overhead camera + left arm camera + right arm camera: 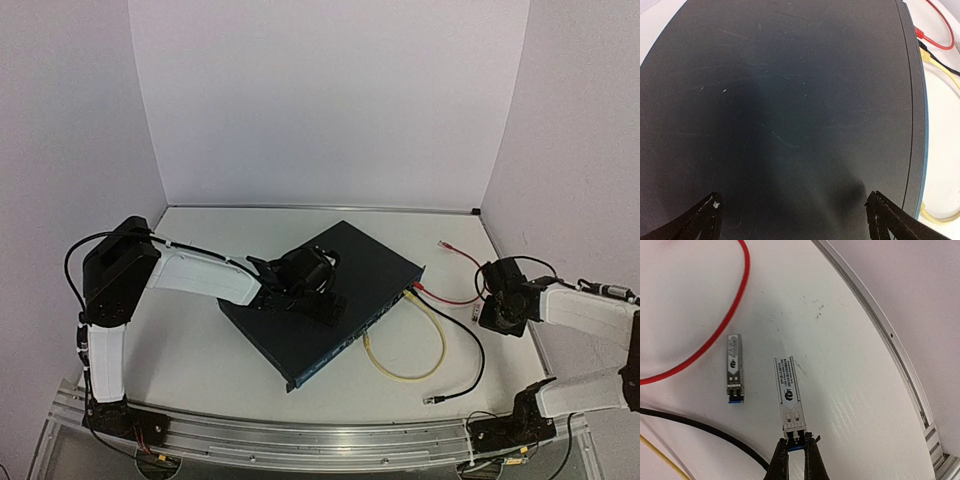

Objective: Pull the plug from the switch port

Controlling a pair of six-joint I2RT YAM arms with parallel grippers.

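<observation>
The switch (340,300) is a flat dark box lying at an angle in the middle of the table; its top fills the left wrist view (790,100). My left gripper (305,280) is over the switch top, open wide and empty (795,197). My right gripper (497,305) is at the right of the table, away from the switch. It is shut (796,442) on the blue end of a silver plug module (790,395), close to the table surface. A second silver module (734,367) lies loose to its left.
Red (455,275), yellow (410,350) and black (465,350) cables run from the switch's right corner across the table. Their red (919,34) and yellow (925,55) plug ends show by the switch edge. A metal rail (890,335) borders the table at the right.
</observation>
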